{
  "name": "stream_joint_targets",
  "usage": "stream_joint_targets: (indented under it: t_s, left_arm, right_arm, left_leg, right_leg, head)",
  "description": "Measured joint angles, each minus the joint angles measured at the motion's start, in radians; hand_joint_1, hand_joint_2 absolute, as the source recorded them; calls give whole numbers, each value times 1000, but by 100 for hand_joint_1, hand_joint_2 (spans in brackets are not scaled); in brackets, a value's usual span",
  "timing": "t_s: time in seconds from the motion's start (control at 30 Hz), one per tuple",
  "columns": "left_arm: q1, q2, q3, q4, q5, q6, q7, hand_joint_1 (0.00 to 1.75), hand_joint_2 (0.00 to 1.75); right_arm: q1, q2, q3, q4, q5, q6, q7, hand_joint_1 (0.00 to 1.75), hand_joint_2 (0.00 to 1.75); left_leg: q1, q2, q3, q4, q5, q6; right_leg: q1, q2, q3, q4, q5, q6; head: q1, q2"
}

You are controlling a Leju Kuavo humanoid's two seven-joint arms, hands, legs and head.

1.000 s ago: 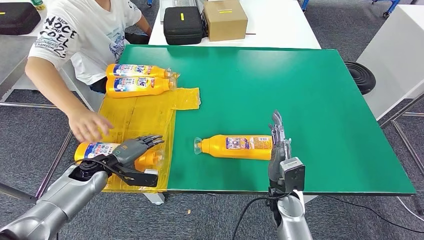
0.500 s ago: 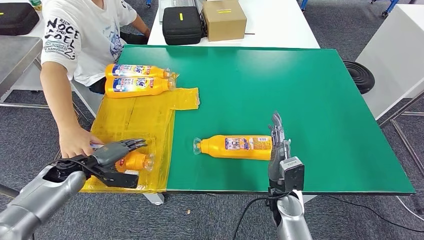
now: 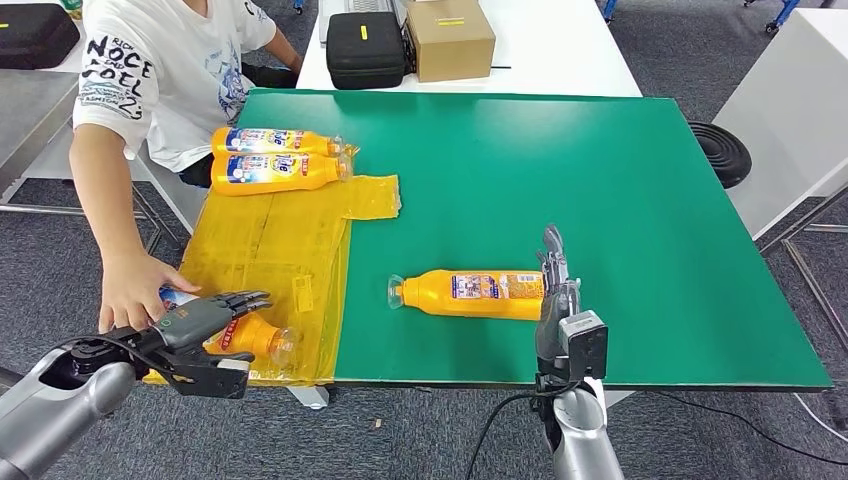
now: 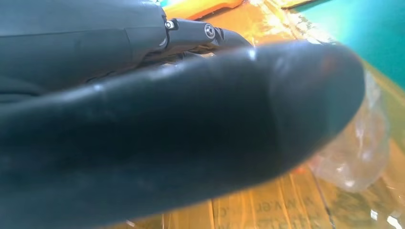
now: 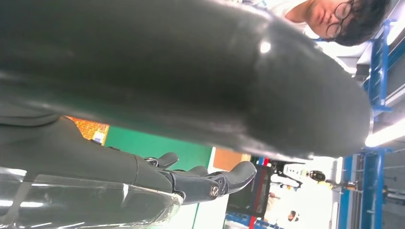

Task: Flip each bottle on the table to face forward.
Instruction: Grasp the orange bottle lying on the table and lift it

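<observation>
Fingers of our left hand (image 3: 200,322) lie over a bottle (image 3: 250,338) on the yellow sheet (image 3: 290,240) at the worktop's (image 3: 600,200) near left edge, open and not gripping it; a person's hand (image 3: 135,288) touches the same bottle's base. Our right hand (image 3: 552,290) hovers well above the table near the base of the middle bottle (image 3: 470,294), fingers straight, grasping nothing. These look like light, smooth plastic bottles that roll easily; we judge the labelled belly the best hold. Two more bottles (image 3: 275,160) lie at the sheet's far end. That person's arm crowds our left side.
</observation>
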Motion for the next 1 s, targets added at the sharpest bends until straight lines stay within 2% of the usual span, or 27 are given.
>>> stream_joint_targets:
  t_s: [0.13,0.33,0.4,0.5,0.57,0.83,1.0]
  left_arm:
    - [29,27,26,-50,45,-6,-20,0,0]
    - [41,32,39,-68,68,-3,-35,0,0]
    - [62,25,72,-97,90,20,-70,0,0]
    - [103,-56,154,-124,111,137,-187,0,0]
    - [112,-106,186,-124,126,182,-225,0,0]
    - [147,-244,289,-126,200,259,-272,0,0]
    - [155,-287,319,-126,205,264,-274,0,0]
  right_arm:
    - [4,0,-2,0,-1,-2,6,0,0]
    - [6,-1,-3,0,-1,-2,9,0,0]
    - [9,-1,-4,0,1,-2,16,0,0]
    - [16,0,-6,-1,19,-2,45,0,0]
    - [19,2,-7,-2,28,-2,55,0,0]
    - [27,3,-10,-6,77,-21,75,0,0]
    - [29,3,-13,-11,85,-23,77,0,0]
  left_leg:
    - [0,0,0,0,0,0]
    - [0,0,0,0,0,0]
    - [0,0,0,0,0,0]
    - [0,-1,-1,0,0,0]
    - [-1,-1,-1,0,0,0]
    - [-1,-1,-1,0,0,0]
    - [-1,0,-1,0,0,0]
  right_leg:
    - [0,0,0,0,0,0]
    - [0,0,-1,0,0,0]
    - [0,0,-1,0,0,0]
    - [-1,-1,-2,-1,0,0]
    - [-1,-1,-1,-1,0,0]
    - [-1,-1,-2,-1,0,0]
    - [0,-1,-2,-1,0,0]
  head:
    - [0,0]
    - [0,0]
    - [0,0]
    - [0,0]
    - [0,0]
    - [0,0]
    - [0,0]
